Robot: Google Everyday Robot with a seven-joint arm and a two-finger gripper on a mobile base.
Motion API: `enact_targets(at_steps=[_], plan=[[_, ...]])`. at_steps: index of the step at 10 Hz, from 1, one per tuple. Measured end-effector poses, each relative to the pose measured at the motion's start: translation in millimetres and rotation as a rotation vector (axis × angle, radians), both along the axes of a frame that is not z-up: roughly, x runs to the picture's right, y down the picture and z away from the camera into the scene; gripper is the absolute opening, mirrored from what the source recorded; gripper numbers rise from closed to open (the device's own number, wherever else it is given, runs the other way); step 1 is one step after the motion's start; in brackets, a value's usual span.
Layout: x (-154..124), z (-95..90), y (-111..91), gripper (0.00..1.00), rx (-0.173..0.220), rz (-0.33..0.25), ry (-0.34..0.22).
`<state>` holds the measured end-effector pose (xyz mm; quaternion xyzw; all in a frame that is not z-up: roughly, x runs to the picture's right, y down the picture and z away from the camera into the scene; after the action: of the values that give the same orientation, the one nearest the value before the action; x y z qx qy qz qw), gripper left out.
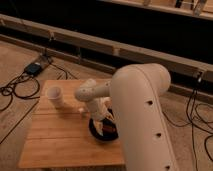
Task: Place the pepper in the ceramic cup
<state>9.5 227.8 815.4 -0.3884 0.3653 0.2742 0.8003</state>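
Note:
The white ceramic cup (53,96) stands upright at the back left of the wooden table (55,140). A black bowl (111,134) sits near the table's right side. My gripper (100,124) reaches down into the bowl, at the end of the white arm (140,110) that fills the right of the view. A small red-orange piece, the pepper (102,131), shows in the bowl right at the gripper. I cannot tell whether the gripper holds it. The cup is about a hand's width to the left of the gripper.
A small white object (81,109) lies on the table between the cup and the bowl. Black cables and a power box (35,68) lie on the floor to the left. A dark wall with rails runs behind the table.

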Motion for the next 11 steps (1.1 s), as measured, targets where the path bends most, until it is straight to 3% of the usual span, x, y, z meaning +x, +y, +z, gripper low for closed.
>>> enact_targets(at_steps=[5,8,9,11], plan=[[0.4,1.2,-2.4,0.05,-0.012,0.001,0.013],[-2.3,-3.3,-19.8,0.0,0.008,0.035,0.036],[-3.3,-4.0,-31.2,0.0,0.035,0.057,0.047],[-8.2,-6.3,-67.4,0.0,0.129,0.117,0.063]])
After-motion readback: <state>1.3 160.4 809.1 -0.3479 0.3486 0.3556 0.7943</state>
